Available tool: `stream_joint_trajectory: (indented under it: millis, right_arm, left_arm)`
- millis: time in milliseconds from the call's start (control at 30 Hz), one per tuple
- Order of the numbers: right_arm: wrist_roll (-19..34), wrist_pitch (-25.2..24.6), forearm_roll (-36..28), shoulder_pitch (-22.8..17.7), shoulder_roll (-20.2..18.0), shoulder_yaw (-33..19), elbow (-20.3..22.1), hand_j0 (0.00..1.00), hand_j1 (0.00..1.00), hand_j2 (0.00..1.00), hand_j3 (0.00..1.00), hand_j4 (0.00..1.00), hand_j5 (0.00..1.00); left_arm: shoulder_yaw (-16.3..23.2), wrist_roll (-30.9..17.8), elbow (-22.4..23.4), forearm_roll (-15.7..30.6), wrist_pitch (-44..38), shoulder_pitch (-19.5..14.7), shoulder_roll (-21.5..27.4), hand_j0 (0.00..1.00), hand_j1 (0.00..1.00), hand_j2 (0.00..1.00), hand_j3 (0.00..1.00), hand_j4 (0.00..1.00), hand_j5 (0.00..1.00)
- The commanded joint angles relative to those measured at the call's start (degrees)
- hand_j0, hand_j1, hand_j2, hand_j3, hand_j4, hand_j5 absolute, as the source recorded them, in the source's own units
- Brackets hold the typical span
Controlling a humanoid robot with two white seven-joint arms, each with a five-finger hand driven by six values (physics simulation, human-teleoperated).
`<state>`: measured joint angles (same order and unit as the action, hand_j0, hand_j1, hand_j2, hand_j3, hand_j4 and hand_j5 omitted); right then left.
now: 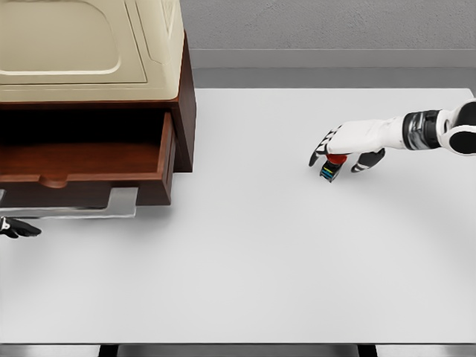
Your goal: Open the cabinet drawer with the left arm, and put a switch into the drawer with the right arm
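Note:
The brown wooden cabinet (186,104) with a cream top stands at the back left of the white table. Its drawer (89,161) is pulled out toward me, showing a dark hollow inside. A silver handle bar (111,207) shows below the drawer front. My left hand (19,228) lies at the left edge just under that bar, its dark fingers stretched out and holding nothing. The switch (329,170), a small black block with a red top and coloured marks, sits at the right of the table. My right hand (338,158) is curled over it, fingers on one side and thumb on the other.
The white table (253,260) spreads wide between the cabinet and the right hand. Its front edge runs along the bottom of the view. A grey wall rises behind the table's far edge.

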<state>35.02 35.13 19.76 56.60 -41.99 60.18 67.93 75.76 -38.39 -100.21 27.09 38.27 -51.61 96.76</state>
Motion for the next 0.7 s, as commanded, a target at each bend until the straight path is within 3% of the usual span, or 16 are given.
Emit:
stream_joint_trajectory:
  millis: [0, 133, 533, 667]
  right_arm:
    - [-0.02, -0.13, -0.25, 0.0, 0.25, -0.06, 0.01, 0.79, 0.79, 0.79, 0.79, 0.79, 0.79]
    - [-0.02, -0.13, -0.25, 0.0, 0.33, 0.03, 0.01, 0.79, 0.79, 0.79, 0.79, 0.79, 0.79]
    - [-0.02, -0.13, -0.25, 0.0, 0.68, 0.03, -0.87, 0.78, 0.78, 0.78, 0.78, 0.78, 0.78]
    - [-0.02, -0.13, -0.16, 0.0, 0.77, 0.03, -0.87, 0.7, 0.7, 0.7, 0.7, 0.7, 0.7]
  left_arm:
    - [0.88, 3.39, 0.54, 1.3, -3.27, -4.38, 0.63, 1.0, 1.0, 1.0, 1.0, 1.0, 1.0]
    - [1.15, 3.39, 0.45, 1.3, -3.27, -4.12, 0.63, 1.0, 1.0, 1.0, 1.0, 1.0, 1.0]
    - [10.81, 3.39, 0.45, 0.95, -3.27, -3.06, 1.42, 1.0, 1.0, 1.0, 1.0, 1.0, 1.0]
    - [12.04, 3.39, 0.45, -0.37, -3.27, -3.06, 1.42, 1.0, 1.0, 1.0, 1.0, 1.0, 1.0]
